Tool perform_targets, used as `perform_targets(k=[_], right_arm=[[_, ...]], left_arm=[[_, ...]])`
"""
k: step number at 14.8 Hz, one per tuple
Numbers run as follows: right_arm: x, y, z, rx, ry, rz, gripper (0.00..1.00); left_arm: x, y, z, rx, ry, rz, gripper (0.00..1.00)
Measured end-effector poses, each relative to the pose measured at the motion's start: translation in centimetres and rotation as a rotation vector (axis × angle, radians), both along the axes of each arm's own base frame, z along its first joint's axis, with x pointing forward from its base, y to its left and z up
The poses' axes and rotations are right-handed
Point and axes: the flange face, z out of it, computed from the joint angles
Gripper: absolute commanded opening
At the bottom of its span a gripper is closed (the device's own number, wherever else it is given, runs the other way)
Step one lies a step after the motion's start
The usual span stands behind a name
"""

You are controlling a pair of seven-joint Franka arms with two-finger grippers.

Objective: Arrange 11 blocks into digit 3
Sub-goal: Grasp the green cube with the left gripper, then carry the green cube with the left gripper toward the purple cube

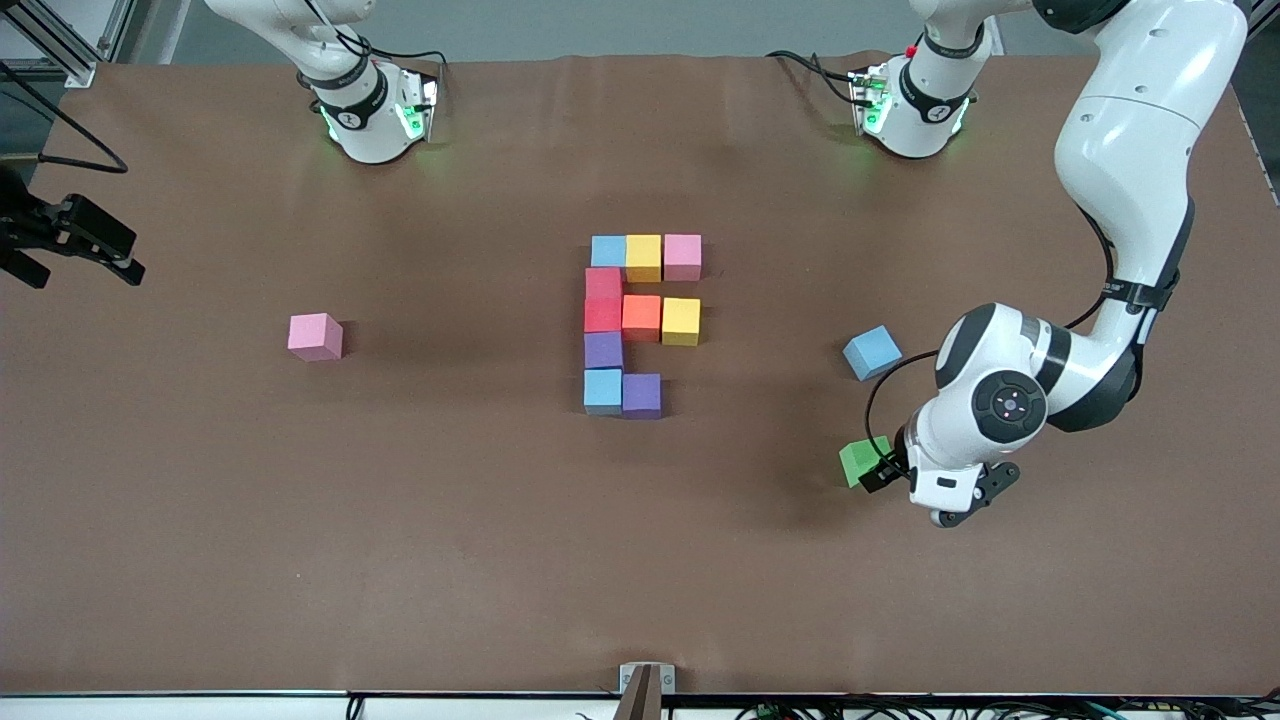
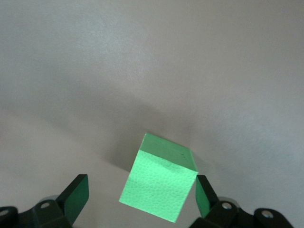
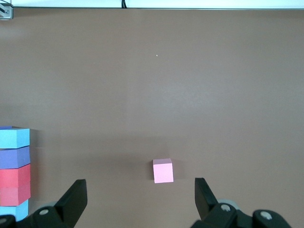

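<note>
Right gripper (image 3: 140,192): up high over the table (image 1: 200,520) at the right arm's end, jaws apart, nothing in them. The right arm waits. Loose pink block (image 1: 315,336) sits alone on the table under it, well apart from everything else.

Mid-table is the digit 3 (image 1: 640,325), partly built, with its blocks touching:
- Row farthest from the front camera: blue block (image 1: 608,250), yellow block (image 1: 644,257), pink block (image 1: 682,256).
- Column running toward the camera from the blue end: two red blocks (image 1: 603,300), then a purple block (image 1: 603,350), then a second blue block (image 1: 603,390).
- Middle row off the lower red block: orange block (image 1: 641,317), second yellow block (image 1: 681,320).
- Nearest row has only two blocks: the second blue one plus a second purple block (image 1: 641,394). Its end slot is unfilled.

Toward the left arm's end of the table, a loose blue block (image 1: 872,352) lies turned at an angle, apart from the figure.

The green block (image 1: 858,458) is nearer the camera than that one, on the table and partly hidden by the left arm's hand.

Left gripper (image 2: 141,192): just above the green block, jaws apart and not yet around it, not clamped. The block is turned askew to the fingers. One finger is right over its edge and the other has a clear gap.
</note>
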Motion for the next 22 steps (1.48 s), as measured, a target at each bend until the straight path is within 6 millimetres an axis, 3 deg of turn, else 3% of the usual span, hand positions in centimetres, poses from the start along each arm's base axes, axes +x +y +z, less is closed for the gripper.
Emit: perform_targets(k=[11,12,13,16,17,19,22], right_arm=[[-0.2,-0.8,0.8,0.0,-0.006,-0.015,1.0],[-0.3,-1.0,1.0,0.0,0.003,-0.018,1.0],[-0.5,-1.1,1.1,0.001,0.013,-0.02,1.0],[-0.7,-1.3,1.0,0.001,0.029,-0.023,1.0],[-0.8,-1.3,1.0,0.001,0.035,-0.024,1.0],[-0.9,-1.3,0.8,0.002,0.053,-0.024,1.0],[-1.0,-1.3,0.7,0.002,0.059,-0.024,1.0]], left_arm=[[0.6,-0.1,-3.6,-0.106,0.057,-0.068,0.98],[0.8,-0.1,-3.9,-0.111,0.058,-0.067,0.92],[0.8,-0.1,-4.3,-0.115,0.061,-0.069,0.79],[0.9,-0.3,-5.7,-0.129,0.061,-0.068,0.28],[0.9,-0.3,-5.8,-0.132,0.061,-0.063,0.21],[1.2,-0.6,-5.1,-0.15,0.059,-0.001,0.16],[1.3,-2.5,-3.8,-0.172,0.062,0.142,0.15]])
